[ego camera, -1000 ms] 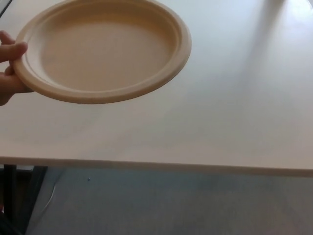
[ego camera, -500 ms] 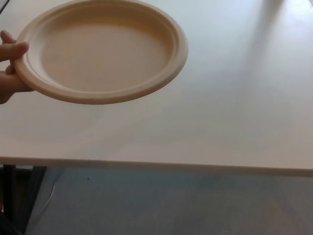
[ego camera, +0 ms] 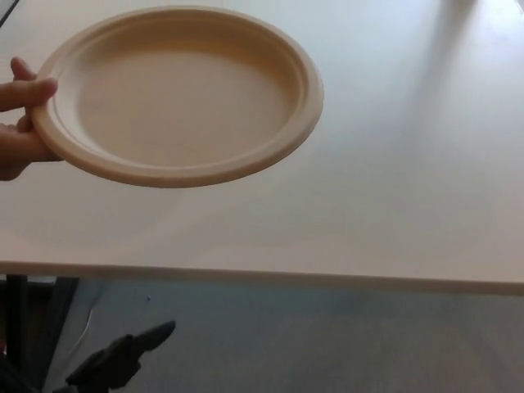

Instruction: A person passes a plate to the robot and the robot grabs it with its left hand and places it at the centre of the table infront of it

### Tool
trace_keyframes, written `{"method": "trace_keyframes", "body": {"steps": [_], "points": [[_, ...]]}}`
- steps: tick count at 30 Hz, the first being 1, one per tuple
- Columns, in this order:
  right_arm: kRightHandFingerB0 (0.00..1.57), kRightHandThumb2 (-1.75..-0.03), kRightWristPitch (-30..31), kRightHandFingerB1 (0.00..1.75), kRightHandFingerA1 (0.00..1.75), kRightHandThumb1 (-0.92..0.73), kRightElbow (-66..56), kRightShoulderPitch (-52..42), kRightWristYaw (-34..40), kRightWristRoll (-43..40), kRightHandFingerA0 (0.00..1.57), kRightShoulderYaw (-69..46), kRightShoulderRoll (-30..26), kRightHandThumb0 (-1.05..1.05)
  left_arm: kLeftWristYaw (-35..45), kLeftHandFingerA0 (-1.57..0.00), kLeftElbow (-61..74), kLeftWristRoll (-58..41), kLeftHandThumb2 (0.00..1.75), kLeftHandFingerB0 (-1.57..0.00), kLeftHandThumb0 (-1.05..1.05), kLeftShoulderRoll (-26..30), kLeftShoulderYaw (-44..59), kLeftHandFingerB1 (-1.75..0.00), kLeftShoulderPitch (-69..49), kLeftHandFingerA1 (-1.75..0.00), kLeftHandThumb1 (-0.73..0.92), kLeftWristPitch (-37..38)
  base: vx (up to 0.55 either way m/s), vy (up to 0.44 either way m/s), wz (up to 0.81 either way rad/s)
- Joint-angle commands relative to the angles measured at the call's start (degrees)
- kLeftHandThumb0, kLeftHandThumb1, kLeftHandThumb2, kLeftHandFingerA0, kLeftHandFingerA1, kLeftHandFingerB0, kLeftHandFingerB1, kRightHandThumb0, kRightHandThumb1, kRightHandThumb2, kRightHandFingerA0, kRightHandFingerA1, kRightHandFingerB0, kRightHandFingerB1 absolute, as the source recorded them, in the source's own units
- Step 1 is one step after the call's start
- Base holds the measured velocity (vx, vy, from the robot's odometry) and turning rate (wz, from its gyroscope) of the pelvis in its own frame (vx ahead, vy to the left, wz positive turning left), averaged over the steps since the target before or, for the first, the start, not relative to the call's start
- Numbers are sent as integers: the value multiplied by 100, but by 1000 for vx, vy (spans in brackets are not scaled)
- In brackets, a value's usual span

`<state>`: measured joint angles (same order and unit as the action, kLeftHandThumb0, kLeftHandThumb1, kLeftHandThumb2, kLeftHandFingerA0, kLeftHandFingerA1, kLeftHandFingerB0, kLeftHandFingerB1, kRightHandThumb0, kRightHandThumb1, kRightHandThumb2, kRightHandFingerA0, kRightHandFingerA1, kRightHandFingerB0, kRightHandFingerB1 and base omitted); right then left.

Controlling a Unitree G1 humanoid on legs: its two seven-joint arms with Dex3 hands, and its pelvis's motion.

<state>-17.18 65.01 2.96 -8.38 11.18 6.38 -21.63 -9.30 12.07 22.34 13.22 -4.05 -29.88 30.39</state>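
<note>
Since the last frame, plate (ego camera: 184, 94) is sitting slightly lower and further right in view, and the robot's left hand (ego camera: 123, 360) is now showing at the bottom left edge — it wasn't in frame before.

Plate is being held above the table (ego camera: 393, 188) at upper left, not touching the surface; faint shadow is lying on the table under it. Person's hand (ego camera: 23, 119) is gripping its left rim — thumb on top of the rim, fingers underneath.

Orientation: plate is facing up, eating side toward the camera, tilted a little so the near edge is sitting lower. It's round, but in this view it's reading as an ellipse with the long axis running left-right, right end slightly higher.

Look: tan/beige, matte, paper-type disposable, raised double-ridged rim, shallow flat well, empty.

Left hand is coming in low, below the table's near edge, against the grey floor (ego camera: 327, 344) — dark, blurred, one finger pointing up and right. Can't tell whether it's spread or closed. It's well apart from the plate, holding nothing visible.

Right hand isn't showing in this view.
</note>
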Motion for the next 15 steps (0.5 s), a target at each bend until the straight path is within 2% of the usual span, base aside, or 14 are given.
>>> {"method": "trace_keyframes", "body": {"steps": [1,2,3,4,5,11,12,13,14,15], "points": [[19,-66,-95,44,55,-80,165,144,-81,95,23,30,-161,-88,-870,-39,3122,636,59,-35,-66,-889,770,-36,363,-42,62,2692,0,0,0],[20,-65,-84,43,55,-79,169,160,-118,49,24,-5,-155,-88,-849,-36,3264,630,86,-29,-70,-940,728,-49,634,-56,52,2498,0,0,0],[20,-65,-61,43,55,-79,174,184,-138,15,24,-33,-149,-88,-810,-36,3388,628,86,-29,-70,-968,699,-49,840,-56,52,2311,0,0,0],[14,-106,-89,52,60,-61,201,191,-192,-33,21,-70,-144,-82,-770,-42,3457,592,59,-36,-68,-1022,622,-38,994,-49,63,2172,0,0,0],[19,-65,-92,44,55,-81,201,195,-183,-6,22,-48,-151,-88,-731,-41,3543,587,59,-35,-65,-1032,646,-39,1075,-49,63,2069,0,0,0],[19,-65,-46,43,55,-80,203,256,-172,40,23,-8,-152,-87,-492,-42,4083,654,59,-36,-62,-1117,852,-46,1788,-59,64,1349,0,0,0],[21,-65,-42,45,56,-82,222,274,-167,35,23,-14,-142,-84,-460,-42,4154,648,88,-31,-63,-1139,882,-56,1957,-66,51,1243,0,0,0],[21,-64,-44,46,56,-81,227,276,-175,18,23,-28,-135,-83,-413,-52,4213,601,87,-33,-63,-1167,854,-57,2048,-71,50,1156,0,0,0],[21,-64,-49,46,56,-81,226,273,-188,-1,23,-41,-131,-83,-362,-52,4265,546,87,-33,-63,-1193,807,-57,2091,-71,50,1082,0,0,0],[22,-65,-69,46,56,-82,236,278,-155,39,25,-10,-137,-84,-319,-64,4279,360,58,-39,-58,-1185,715,-46,2051,-72,60,1112,0,0,0]]}}
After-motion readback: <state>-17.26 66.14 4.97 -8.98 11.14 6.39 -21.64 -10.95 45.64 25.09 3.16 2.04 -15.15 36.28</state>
